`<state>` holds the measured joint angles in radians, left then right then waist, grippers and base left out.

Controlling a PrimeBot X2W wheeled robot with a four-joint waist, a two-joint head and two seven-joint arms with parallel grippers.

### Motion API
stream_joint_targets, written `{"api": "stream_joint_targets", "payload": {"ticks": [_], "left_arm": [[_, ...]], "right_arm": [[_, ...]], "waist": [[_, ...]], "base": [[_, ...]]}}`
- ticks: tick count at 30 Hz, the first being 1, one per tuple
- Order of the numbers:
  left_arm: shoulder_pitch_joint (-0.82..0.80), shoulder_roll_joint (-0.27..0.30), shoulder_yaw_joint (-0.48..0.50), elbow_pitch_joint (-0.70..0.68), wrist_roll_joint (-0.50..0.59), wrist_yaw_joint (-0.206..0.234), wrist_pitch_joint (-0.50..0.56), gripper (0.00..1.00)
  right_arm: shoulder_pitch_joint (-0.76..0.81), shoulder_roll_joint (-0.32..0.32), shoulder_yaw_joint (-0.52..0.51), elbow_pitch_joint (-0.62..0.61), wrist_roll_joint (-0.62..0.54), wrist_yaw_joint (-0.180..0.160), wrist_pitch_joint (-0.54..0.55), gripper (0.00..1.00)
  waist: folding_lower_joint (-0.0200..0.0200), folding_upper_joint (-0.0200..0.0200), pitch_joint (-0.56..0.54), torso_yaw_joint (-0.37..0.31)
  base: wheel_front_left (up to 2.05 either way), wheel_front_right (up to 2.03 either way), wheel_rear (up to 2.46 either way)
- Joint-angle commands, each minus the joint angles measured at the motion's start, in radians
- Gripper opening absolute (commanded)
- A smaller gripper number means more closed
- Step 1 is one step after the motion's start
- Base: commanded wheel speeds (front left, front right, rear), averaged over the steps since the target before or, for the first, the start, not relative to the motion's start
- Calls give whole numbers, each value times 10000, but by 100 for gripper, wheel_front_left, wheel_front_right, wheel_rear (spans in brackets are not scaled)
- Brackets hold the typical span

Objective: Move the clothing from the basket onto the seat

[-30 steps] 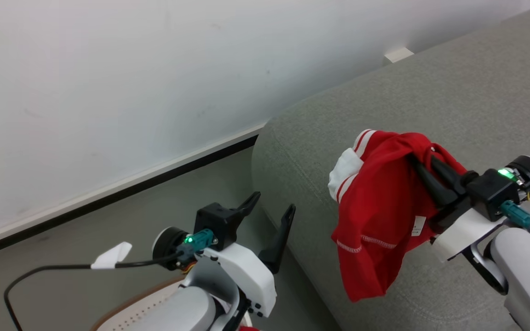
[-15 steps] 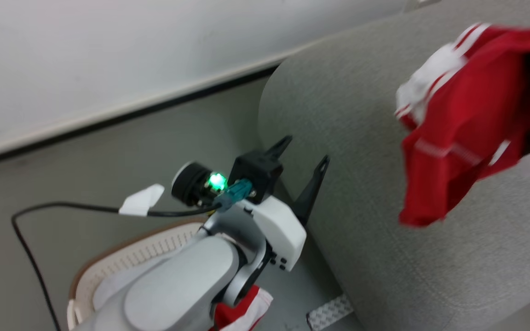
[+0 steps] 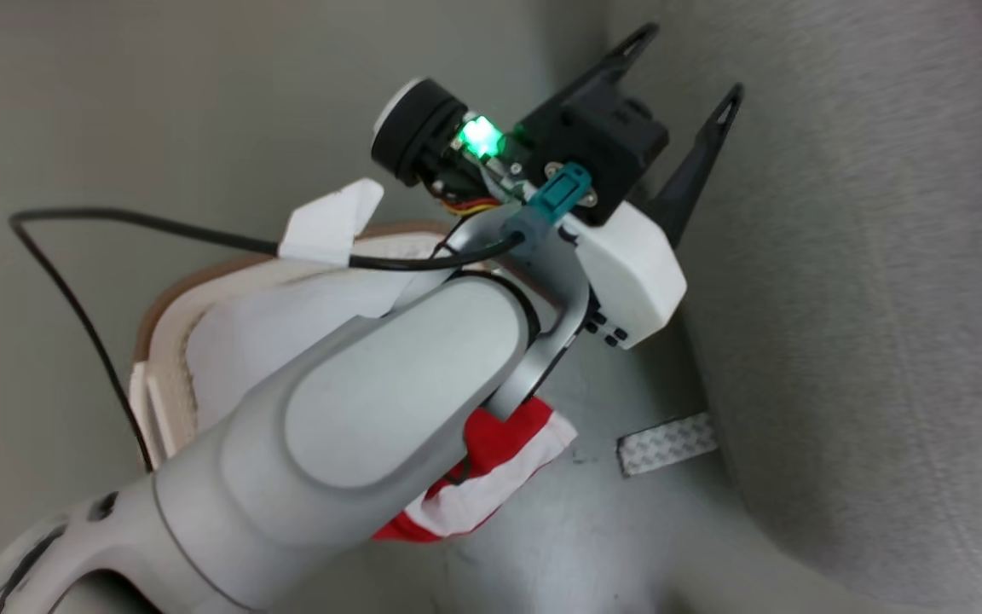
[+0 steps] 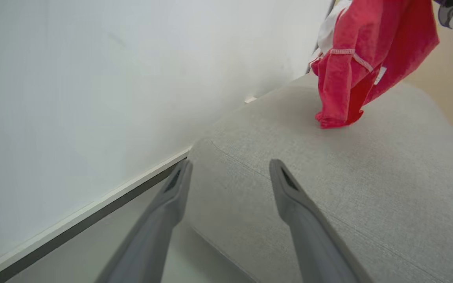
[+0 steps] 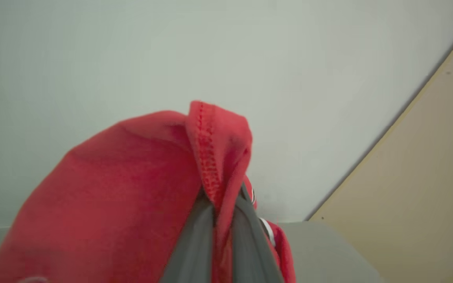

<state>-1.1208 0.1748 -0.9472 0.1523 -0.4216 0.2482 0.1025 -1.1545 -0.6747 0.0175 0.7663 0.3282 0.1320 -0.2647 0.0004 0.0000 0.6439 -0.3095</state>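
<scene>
Dangling soft red clothing (image 4: 364, 51) overhangs the rounded, woven grey seat (image 4: 348, 188).

The basket (image 3: 147, 401) is set on the floor (image 3: 158, 102) just left of the seat (image 3: 866, 298). One garment (image 3: 508, 456) is draped at the basket's right edge; a second garment (image 4: 352, 59) is hung above the seat.

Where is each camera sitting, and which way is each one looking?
Head view: on the head, looking down at floor, basket, red-and-white cloth and seat edge; left arm and open left pincer show.
Left wrist view: on the left wrist, looking along its fingers over the seat to the wall.
Right wrist view: on the right wrist, facing the wall; right pincer shut on the hanging garment.
Shared: both wrist views show that garment.
</scene>
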Motion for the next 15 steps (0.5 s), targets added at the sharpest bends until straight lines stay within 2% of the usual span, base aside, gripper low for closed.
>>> {"api": "stream_joint_targets", "payload": {"ticks": [1,5,8,9,10,11,12,15], "left_arm": [[-247,-101,46,90,155,45,-126,100],[-251,-356,109,407,115,145,-458,100],[-16,-370,93,627,26,171,-626,100],[52,-320,76,691,-7,164,-668,100],[122,-243,81,770,-38,154,-718,100],[213,-163,89,830,-74,145,-791,100],[337,-88,114,876,-135,141,-850,100],[757,208,224,1041,-298,194,-1049,100]], "right_arm": [[-198,-57,-239,417,-217,-25,4,0],[-71,312,-1170,1545,-820,-25,3,0],[233,743,-1827,1886,-1317,-25,3,1],[342,891,-2045,1805,-1501,-25,3,30],[471,1076,-2232,1708,-1662,-25,3,48],[665,1327,-2353,1626,-1830,-25,3,96],[861,1615,-2386,1579,-1915,-25,6,100],[1311,2068,-2801,989,-2130,-25,3,100]], "waist": [[-4,0,1168,989],[-4,0,1389,1267],[-4,0,1361,1303],[-4,0,1312,1277],[-4,0,1234,1239],[-4,0,1124,1194],[-4,0,980,1137],[-4,0,440,982]], "base": [[0,0,0],[0,0,0],[0,0,0],[0,0,0],[0,0,0],[0,0,0],[0,0,0],[0,0,0]]}}
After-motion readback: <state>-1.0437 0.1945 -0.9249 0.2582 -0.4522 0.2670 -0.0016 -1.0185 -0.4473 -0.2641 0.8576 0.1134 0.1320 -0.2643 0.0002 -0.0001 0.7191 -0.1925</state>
